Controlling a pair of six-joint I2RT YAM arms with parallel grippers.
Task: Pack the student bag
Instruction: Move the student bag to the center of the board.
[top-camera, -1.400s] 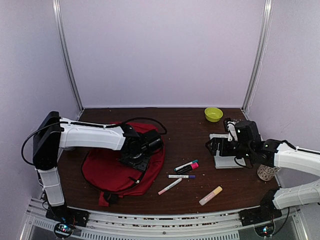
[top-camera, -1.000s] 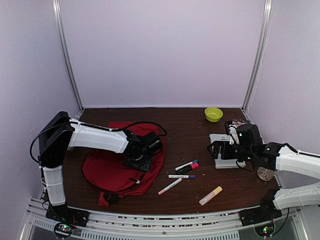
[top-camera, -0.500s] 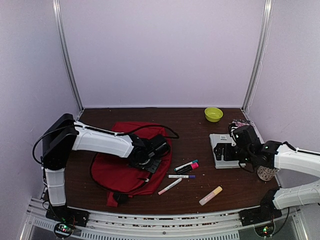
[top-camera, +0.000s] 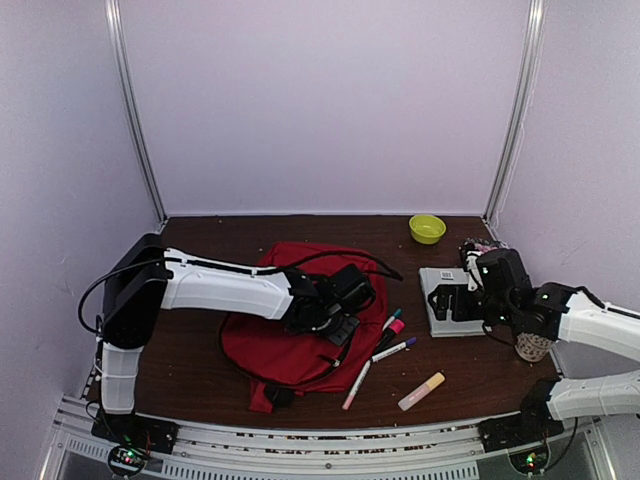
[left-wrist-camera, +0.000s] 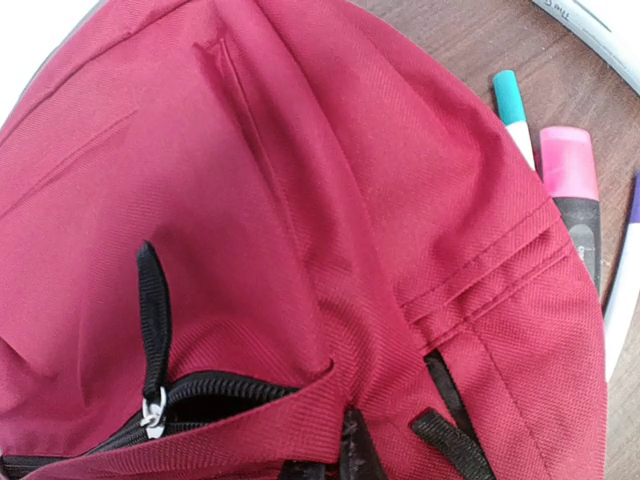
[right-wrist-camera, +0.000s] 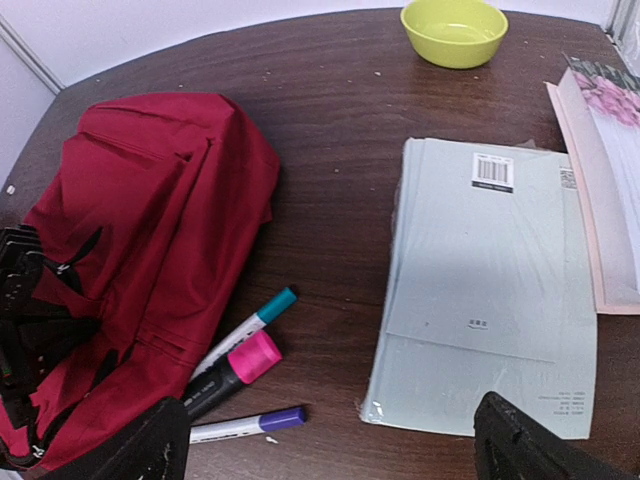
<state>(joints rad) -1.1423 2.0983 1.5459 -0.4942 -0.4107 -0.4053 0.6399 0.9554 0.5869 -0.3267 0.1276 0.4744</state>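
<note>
The student bag (top-camera: 285, 350), a soft dark-red fabric backpack, lies flat at lower centre of the overhead frame on the dark wooden worktop (top-camera: 400, 235). My left claw (top-camera: 338, 305) is pinched on a bunched fold beside its black zipper (left-wrist-camera: 230, 385). A pink-capped black highlighter (right-wrist-camera: 235, 365) touches the bag's right edge. At right, my right claw (right-wrist-camera: 328, 425) gapes wide, empty, over a pale grey-blue book (right-wrist-camera: 480, 290).

The student bag (left-wrist-camera: 300, 200) is matt dark-red cloth with a fine woven grain and stitched seams. Its zip pull (left-wrist-camera: 152, 310) is black webbing on a small shiny metal slider (left-wrist-camera: 153, 420). The worktop (right-wrist-camera: 330, 130) looks like dark wood with visible grain and a dull sheen. The book (right-wrist-camera: 490, 290) has a smooth, pale paper cover. The bowl (right-wrist-camera: 453, 30) and the highlighter (right-wrist-camera: 235, 368) are smooth, glossy plastic.
</note>
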